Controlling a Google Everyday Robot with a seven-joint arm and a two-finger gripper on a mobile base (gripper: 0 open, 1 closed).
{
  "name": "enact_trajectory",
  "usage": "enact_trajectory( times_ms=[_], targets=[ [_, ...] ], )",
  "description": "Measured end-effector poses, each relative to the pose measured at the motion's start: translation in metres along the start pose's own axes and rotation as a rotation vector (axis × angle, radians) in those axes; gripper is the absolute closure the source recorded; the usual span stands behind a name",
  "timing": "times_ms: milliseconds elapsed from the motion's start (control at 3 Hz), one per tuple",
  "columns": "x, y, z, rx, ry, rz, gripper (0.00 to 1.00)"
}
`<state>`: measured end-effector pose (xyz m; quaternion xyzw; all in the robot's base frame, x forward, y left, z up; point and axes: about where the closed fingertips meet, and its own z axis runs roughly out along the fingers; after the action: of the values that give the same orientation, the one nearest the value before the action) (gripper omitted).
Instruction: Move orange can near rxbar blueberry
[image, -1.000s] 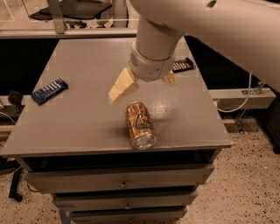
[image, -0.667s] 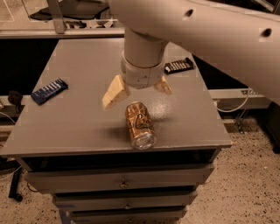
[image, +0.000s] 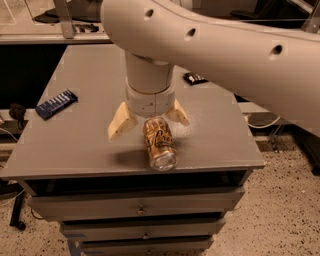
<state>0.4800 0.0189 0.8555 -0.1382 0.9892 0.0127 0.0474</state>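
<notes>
The orange can (image: 159, 142) is seen lying on its side on the grey worktop (image: 90, 75), close to the front edge and a little right of its middle. Its silver end is turned toward the front edge, and its length runs roughly front to back.

The gripper (image: 149, 120) is held low over the worktop, just behind the can, at the end of the large pale arm (image: 215, 45) that reaches in from the back right. The jaws are spread wide apart, with one cream finger set on each side of the can's far end; nothing is clamped between them.

The rxbar blueberry (image: 57, 103) is laid flat near the left edge, about midway along it, well apart from the can. A black wrapped bar (image: 194, 78) is found near the right edge toward the back, partly covered by the arm. Drawers (image: 140, 205) are fitted beneath the worktop.
</notes>
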Motion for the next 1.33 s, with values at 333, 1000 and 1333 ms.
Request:
enact_trajectory(
  times_ms=[333, 1000, 1333],
  targets=[
    [0.006, 0.001, 0.008, 0.002, 0.009, 0.004, 0.00],
    [0.009, -0.011, 0.011, 0.009, -0.023, 0.006, 0.37],
    [0.010, -0.017, 0.009, 0.019, -0.045, 0.009, 0.61]
  ],
)
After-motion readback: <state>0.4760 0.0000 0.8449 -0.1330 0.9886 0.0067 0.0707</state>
